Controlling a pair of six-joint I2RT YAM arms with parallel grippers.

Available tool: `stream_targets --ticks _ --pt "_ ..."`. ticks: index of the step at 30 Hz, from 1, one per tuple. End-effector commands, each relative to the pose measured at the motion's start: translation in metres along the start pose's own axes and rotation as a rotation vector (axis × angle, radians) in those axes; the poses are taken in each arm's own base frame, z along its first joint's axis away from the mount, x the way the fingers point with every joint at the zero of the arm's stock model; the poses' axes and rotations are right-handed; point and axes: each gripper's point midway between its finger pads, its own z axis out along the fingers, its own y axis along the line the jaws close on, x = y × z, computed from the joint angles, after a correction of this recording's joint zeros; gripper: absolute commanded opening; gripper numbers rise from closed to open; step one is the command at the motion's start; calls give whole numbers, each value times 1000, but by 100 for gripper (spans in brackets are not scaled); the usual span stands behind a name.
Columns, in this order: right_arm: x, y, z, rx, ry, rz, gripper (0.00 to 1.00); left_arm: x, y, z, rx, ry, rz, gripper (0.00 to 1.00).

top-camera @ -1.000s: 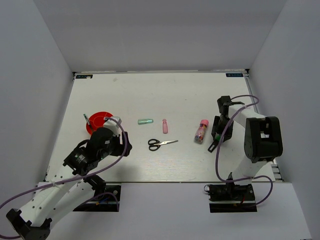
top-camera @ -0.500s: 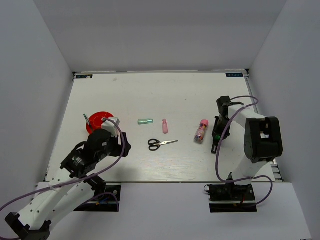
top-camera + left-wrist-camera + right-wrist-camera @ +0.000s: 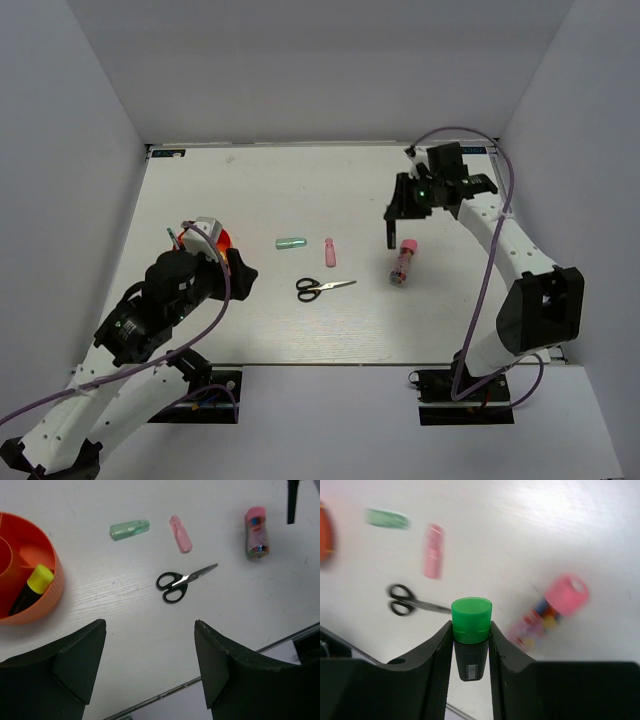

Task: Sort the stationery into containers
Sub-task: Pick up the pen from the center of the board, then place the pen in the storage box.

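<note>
Green-capped marker (image 3: 471, 616) gripped, barrel mostly hidden, scissors (image 3: 415, 604) blurred

The cup (image 3: 56, 580) is smooth plastic, the table (image 3: 115, 622) matt wood-grain, the scissors (image 3: 186, 580) bright metal (plastic handles).

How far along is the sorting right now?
Done: one yellow-capped marker sits in the orange cup. In hand: the right end effector grips the green-capped marker. To do: mint stick, pink bottle, scissors and pink-capped tube lie unsorted; the left end effector is open, empty.
</note>
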Motion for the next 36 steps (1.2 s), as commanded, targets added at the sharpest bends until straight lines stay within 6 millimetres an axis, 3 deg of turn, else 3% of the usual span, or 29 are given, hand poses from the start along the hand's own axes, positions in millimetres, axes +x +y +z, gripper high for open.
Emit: stream_targets --ticks 1,2,3,5,6,7,11,12,14,15,17,21,22,24,25,26,30,31,36 --pt "-48 66 -5 -193 -115 -175 0 -40 -12 -9 28 -105 -22 82" --pt "-70 102 -10 -247 -158 -244 0 -49 -16 -13 39 -126 -28 82" --pt "-75 114 -9 -265 -167 -270 0 -52 -17 -10 38 -122 -31 82" --pt "-91 156 -3 -324 -180 -364 0 -68 -23 -17 54 -160 -40 82" --pt "-100 180 -10 -354 -216 -426 0 -72 -24 -16 51 -161 -42 82" --pt "-101 196 4 -374 -206 -465 0 -78 -25 -20 53 -181 -50 82" --pt "-103 246 19 -494 -257 -580 0 -92 -26 -26 51 -224 -58 82" --pt "-98 270 18 -545 -281 -617 0 -96 -26 -29 54 -239 -59 82" --pt "-87 290 29 -603 -266 -619 0 -105 -29 -38 78 -285 -72 82" --pt "-87 310 30 -676 -297 -628 0 -107 -30 -39 87 -303 -76 82" --pt "-83 327 41 -757 -302 -610 0 -113 -34 -49 122 -349 -86 82" --pt "-79 378 34 -974 -362 -584 0 -125 -42 -67 172 -383 -87 82" --pt "-80 390 29 -1020 -399 -600 0 -125 -42 -68 170 -377 -85 82" --pt "-73 408 38 -1089 -411 -582 0 -121 -43 -69 175 -348 -74 82" --pt "-77 418 30 -1109 -426 -582 0 -120 -44 -70 181 -347 -73 82" --pt "-73 421 44 -1109 -403 -574 0 -120 -44 -72 182 -350 -71 82" --pt "-68 450 65 -1121 -426 -566 0 -117 -42 -73 183 -347 -59 82" --pt "-73 458 60 -1119 -466 -565 0 -114 -41 -72 183 -344 -54 82" --pt "-59 478 67 -1099 -585 -615 0 -111 -39 -67 168 -341 -35 82"
